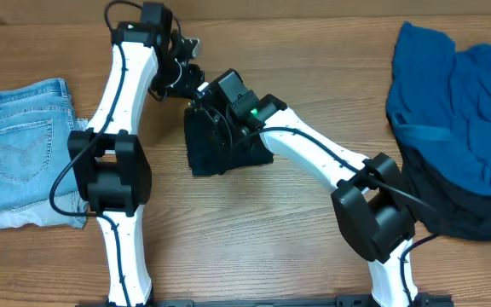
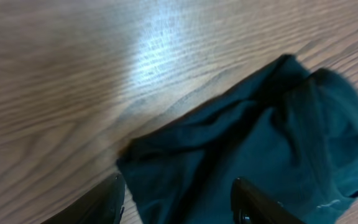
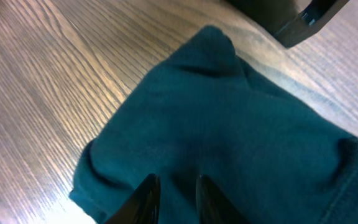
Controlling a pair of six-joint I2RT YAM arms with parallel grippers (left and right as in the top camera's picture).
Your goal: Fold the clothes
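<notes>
**Both claws over the dark navy top, mid-table**

Dark navy top (image 1: 211, 155): bunched into a compact heap at the middle of the wooden table (image 1: 314, 51). From overhead, no clear long axis, only a little broader along the side nearest the arm bases. Well apart from the light-blue jeans (image 1: 24, 153) lying flat at the left. Well apart too from the bright blue garment (image 1: 450, 102) heaped at the right over a darker one.

Left claw (image 2: 179, 208): wide, fingers (image 2: 114, 199) standing either side of a corner of the top. Hem edge running from between them up and to the right. Just above the cloth or touching it, cannot tell; nothing gripped. Sited at the heap's far left corner.

Right claw (image 3: 176, 196): narrow, only a slit left between the fingers, cloth showing through that slit. Pinched or merely poised over it, cannot tell. Sited over the heap's middle, cloth spreading ahead and to both sides.

Judged early in the work on this piece: spreading out, no fold made yet. Nearer the free corner, the left; nearer the bulk, the right. Likely call: draw the two points apart along the hem line to flatten. Risk: dragging the whole lump instead of opening it.
</notes>
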